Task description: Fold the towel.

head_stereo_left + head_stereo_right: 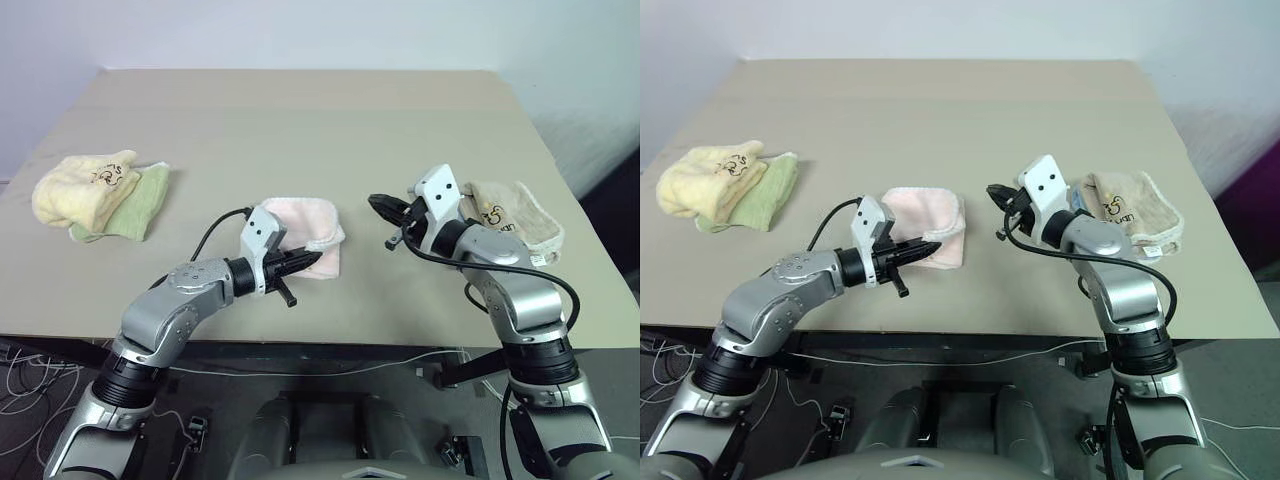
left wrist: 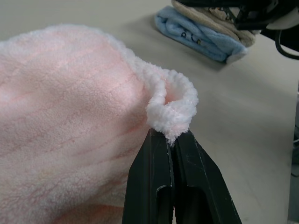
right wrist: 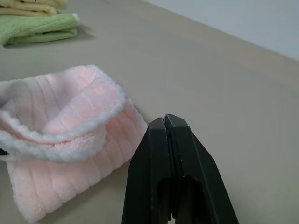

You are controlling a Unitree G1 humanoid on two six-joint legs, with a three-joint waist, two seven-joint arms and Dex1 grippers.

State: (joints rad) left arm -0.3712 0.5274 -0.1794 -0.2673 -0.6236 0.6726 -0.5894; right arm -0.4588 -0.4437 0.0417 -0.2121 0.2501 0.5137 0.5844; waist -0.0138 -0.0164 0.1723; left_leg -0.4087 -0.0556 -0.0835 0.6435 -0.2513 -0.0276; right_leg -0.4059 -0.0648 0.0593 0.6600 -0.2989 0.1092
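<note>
A wide beige bench (image 1: 300, 120) takes up most of the frame, its front edge running across the lower part. Behind it, along the top, stands a plain pale wall (image 1: 300, 30). Beneath the bench edge, white cables (image 1: 30, 370) trail over a dark floor (image 1: 610, 220).

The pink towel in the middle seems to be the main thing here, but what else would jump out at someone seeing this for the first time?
The pink towel lies folded mid-table, and the left pincer is shut on its white fluffy edge. The right pincer hangs shut and empty just beside it. Two other bundles frame the scene: yellow and green towels on the table's left, and a beige towel over a blue one on the right.
</note>
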